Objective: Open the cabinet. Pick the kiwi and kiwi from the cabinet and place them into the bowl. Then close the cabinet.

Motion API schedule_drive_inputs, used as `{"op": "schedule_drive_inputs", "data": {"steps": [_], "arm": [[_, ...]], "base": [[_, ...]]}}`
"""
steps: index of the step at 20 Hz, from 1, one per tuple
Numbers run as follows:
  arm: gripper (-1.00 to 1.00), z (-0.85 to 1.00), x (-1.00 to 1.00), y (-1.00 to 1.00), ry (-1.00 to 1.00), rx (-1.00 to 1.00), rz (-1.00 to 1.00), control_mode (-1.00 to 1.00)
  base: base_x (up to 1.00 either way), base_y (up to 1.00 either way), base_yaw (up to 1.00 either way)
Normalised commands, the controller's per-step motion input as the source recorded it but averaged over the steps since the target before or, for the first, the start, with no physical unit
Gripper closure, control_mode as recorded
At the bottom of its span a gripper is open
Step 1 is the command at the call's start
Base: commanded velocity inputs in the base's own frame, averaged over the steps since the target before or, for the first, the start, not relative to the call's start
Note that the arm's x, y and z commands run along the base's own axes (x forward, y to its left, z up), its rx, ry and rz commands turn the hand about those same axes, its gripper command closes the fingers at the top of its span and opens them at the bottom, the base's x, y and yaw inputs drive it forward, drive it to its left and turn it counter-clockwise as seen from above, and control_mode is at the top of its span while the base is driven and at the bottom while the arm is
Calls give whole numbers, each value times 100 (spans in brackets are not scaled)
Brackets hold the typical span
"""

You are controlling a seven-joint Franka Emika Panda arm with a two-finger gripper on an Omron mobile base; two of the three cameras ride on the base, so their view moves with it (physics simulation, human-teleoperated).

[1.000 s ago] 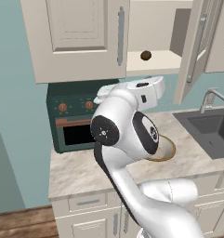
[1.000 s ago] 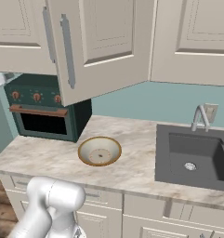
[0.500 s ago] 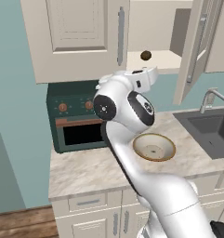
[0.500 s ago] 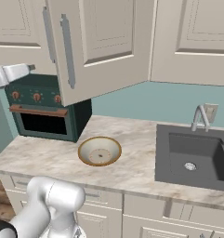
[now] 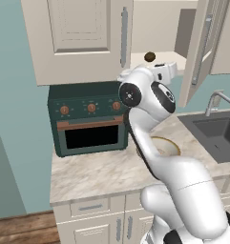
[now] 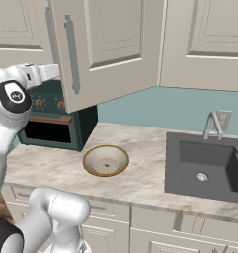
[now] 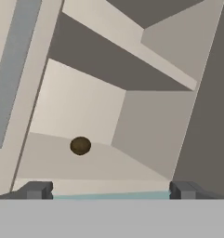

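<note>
Now the tool [image 7: 105, 189], spread wide, faces the small olive-brown kiwi [image 7: 80, 145] on the open cream cabinet [image 5: 83, 38] shelf; ready to reach.

So the cabinet [image 5: 83, 38] hangs on the wall over the counter [image 6: 140, 170], right door swung out, left one shut. One kiwi [image 5: 150, 56] sits on the shelf inside, toward the back; in the hand view it's at about 11 o'clock from the gripper [image 7: 108, 190], well apart from it. Toaster oven [image 5: 90, 119] stands on the counter under the shut door. The bowl [image 6: 106, 160] is on the counter at roughly 4 o'clock from the oven, below the open door. Sink [image 6: 204, 165] is at 3 o'clock from the bowl, faucet [image 6: 213, 123] behind it. Hard to tell if a second kiwi is in there.
</note>
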Motion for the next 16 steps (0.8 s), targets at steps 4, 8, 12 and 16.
{"op": "schedule_drive_inputs", "data": {"steps": [4, 8, 12, 16], "arm": [[-100, 0, 41, -64, 0, 3, -4, -100], [-100, 0, 11, -80, -1, 4, -8, -100], [-100, 0, 0, -96, -6, 7, -11, -100], [-100, 0, -4, -100, -10, 10, -14, -100]], "base": [[0, 0, 0], [0, 0, 0], [0, 0, 0], [0, 0, 0]]}}
